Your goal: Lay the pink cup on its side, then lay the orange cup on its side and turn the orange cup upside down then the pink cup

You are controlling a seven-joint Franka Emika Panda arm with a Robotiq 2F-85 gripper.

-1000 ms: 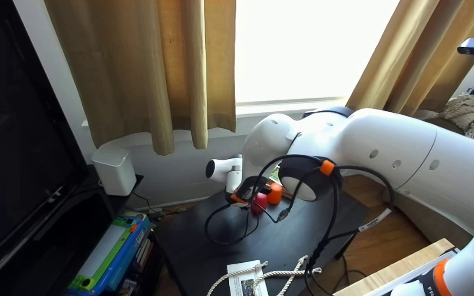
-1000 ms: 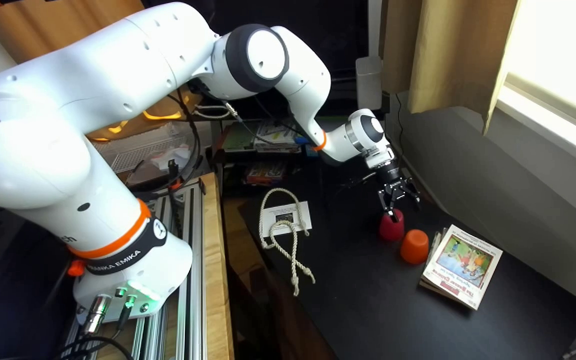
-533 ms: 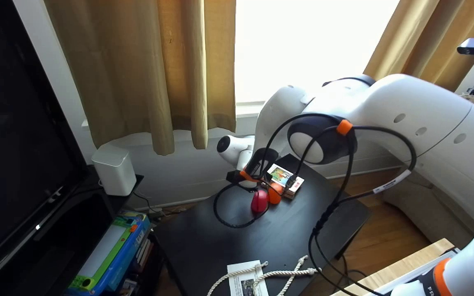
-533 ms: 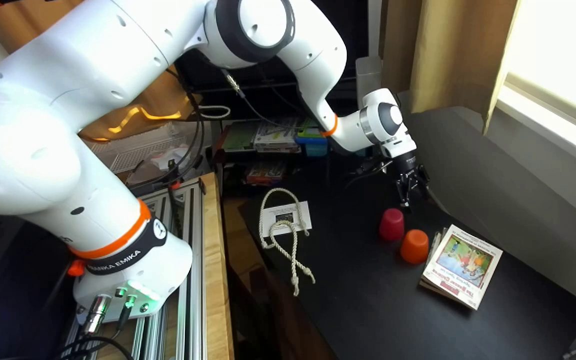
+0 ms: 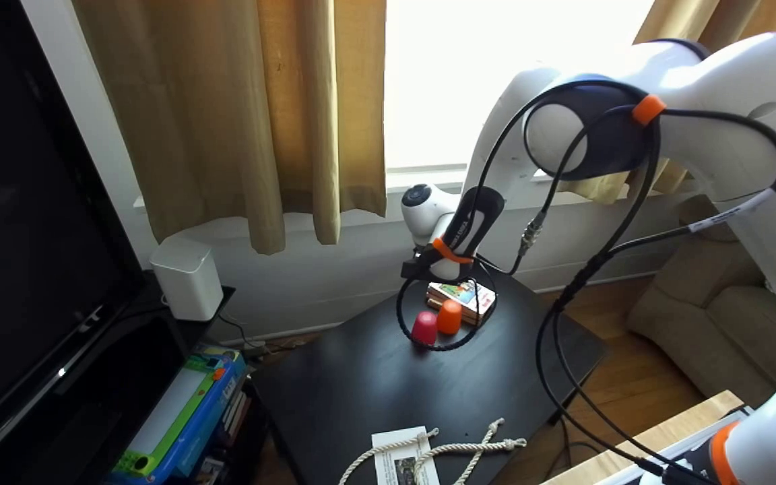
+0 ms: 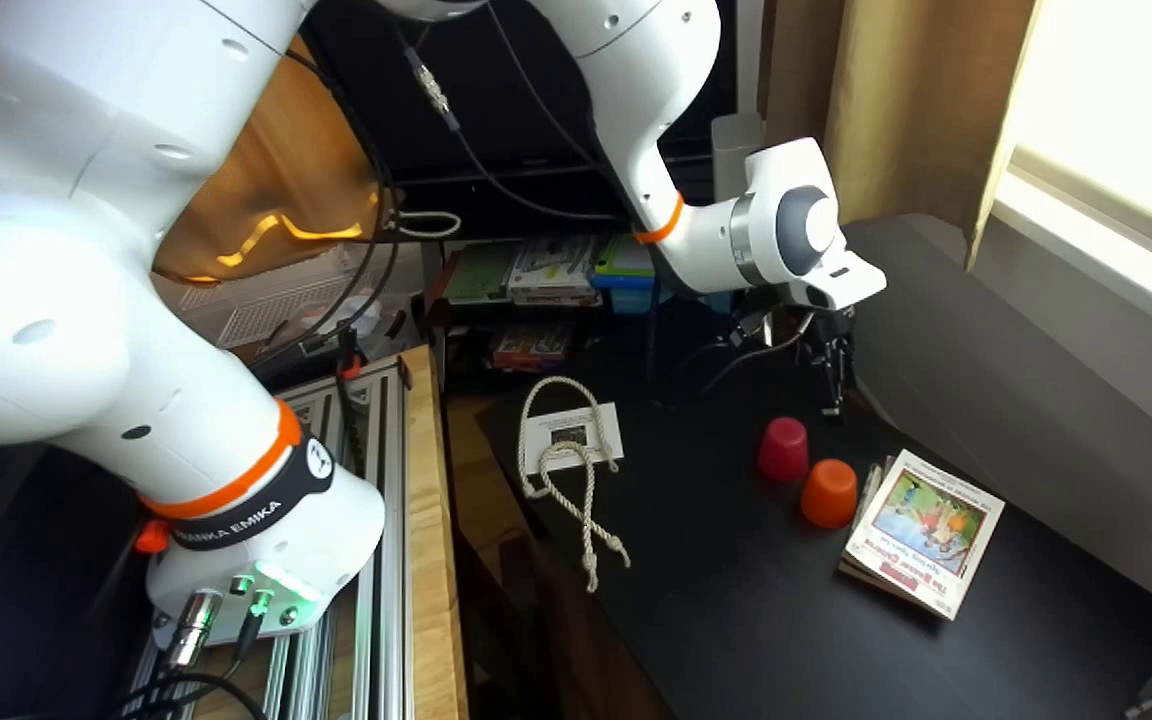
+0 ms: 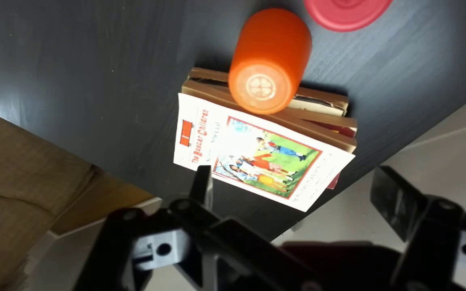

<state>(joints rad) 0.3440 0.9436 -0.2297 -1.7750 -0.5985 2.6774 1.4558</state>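
The pink cup (image 6: 784, 450) and the orange cup (image 6: 829, 494) stand close together on the black table, narrow closed ends up, in both exterior views. In the wrist view the orange cup (image 7: 271, 60) shows its pale base with a clover mark; the pink cup (image 7: 348, 14) is cut off by the top edge. My gripper (image 7: 295, 182) is open with nothing between its fingers. It hangs in the air beyond the cups, toward the wall, in an exterior view (image 6: 833, 375). My hand hides its fingers in an exterior view.
A stack of books (image 6: 926, 535) lies right beside the orange cup. A rope (image 6: 586, 500) and a white card (image 6: 601, 430) lie on the table (image 5: 361, 391). The wall (image 5: 307, 283) below the window rises behind the table's far edge.
My gripper has moved up and away from the pink cup, toward the window side, and the hand has turned. The arm's elbow has risen. Both cups stand where they were.
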